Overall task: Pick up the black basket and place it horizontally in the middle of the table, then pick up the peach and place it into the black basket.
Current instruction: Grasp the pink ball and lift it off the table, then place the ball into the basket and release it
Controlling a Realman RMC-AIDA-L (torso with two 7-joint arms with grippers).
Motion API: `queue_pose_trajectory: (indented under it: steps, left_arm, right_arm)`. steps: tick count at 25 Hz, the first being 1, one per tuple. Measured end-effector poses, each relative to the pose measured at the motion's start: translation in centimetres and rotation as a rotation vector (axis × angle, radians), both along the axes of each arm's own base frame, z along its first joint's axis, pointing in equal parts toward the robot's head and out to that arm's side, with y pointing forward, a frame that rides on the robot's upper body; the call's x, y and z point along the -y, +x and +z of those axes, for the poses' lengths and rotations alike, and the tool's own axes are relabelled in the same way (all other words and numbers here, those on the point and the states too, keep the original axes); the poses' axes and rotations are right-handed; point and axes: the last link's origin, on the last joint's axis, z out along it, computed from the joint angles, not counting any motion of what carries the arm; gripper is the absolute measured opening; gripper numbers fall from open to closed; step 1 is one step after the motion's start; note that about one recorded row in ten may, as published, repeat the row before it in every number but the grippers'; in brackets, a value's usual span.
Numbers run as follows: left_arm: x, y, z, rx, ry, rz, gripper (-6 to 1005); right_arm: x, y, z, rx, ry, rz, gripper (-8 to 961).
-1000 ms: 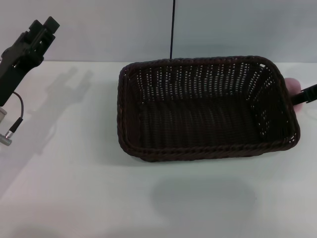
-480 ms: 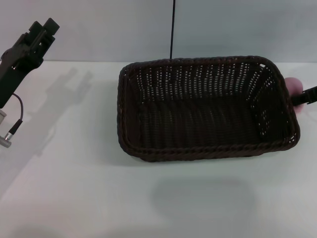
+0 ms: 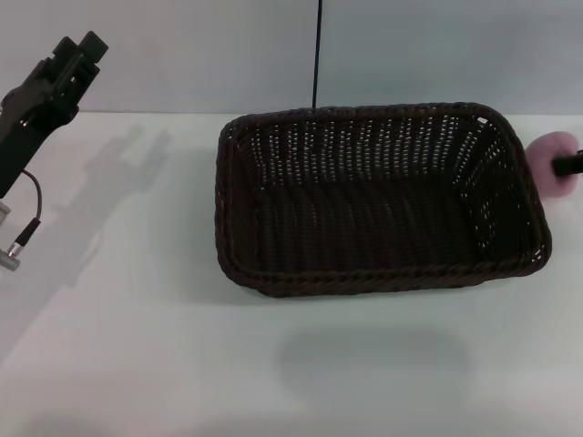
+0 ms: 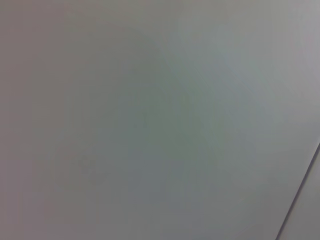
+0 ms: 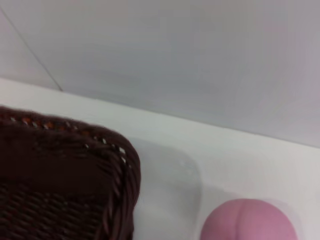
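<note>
The black basket (image 3: pixel 378 196) lies lengthwise on the white table (image 3: pixel 137 346), right of centre, upright and empty. It also shows in the right wrist view (image 5: pixel 65 185). The pink peach (image 3: pixel 552 159) is just beyond the basket's right end, at the picture's edge. My right gripper (image 3: pixel 568 165) reaches in from the right and is shut on the peach, one black finger across its side. In the right wrist view the peach (image 5: pixel 250 222) sits close below the camera, beside the basket's corner. My left gripper (image 3: pixel 78 47) is raised at the far left, open and empty.
A thin black vertical line (image 3: pixel 317 55) runs down the grey back wall behind the basket. A cable with a metal plug (image 3: pixel 16 250) hangs from my left arm. Bare tabletop lies in front of and to the left of the basket.
The peach has risen and shows more fully beside the basket's right end, with the right gripper's finger moving up with it. The basket and the left arm have not moved.
</note>
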Motion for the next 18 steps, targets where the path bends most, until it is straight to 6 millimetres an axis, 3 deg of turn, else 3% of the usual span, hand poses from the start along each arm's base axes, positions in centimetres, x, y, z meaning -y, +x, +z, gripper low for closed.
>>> queue_pose_trajectory:
  steps: [10,18]
  left_arm:
    - [0.2,0.0,0.2,0.000,0.003,-0.007,458]
    - [0.3,-0.1,0.0,0.003,-0.005,-0.007,447]
  right_arm:
    - [0.7,-1.5,2.8,-0.138,0.143,0.072,92]
    - [1.2,-5.9,3.6,-0.292,0.134,0.214,101]
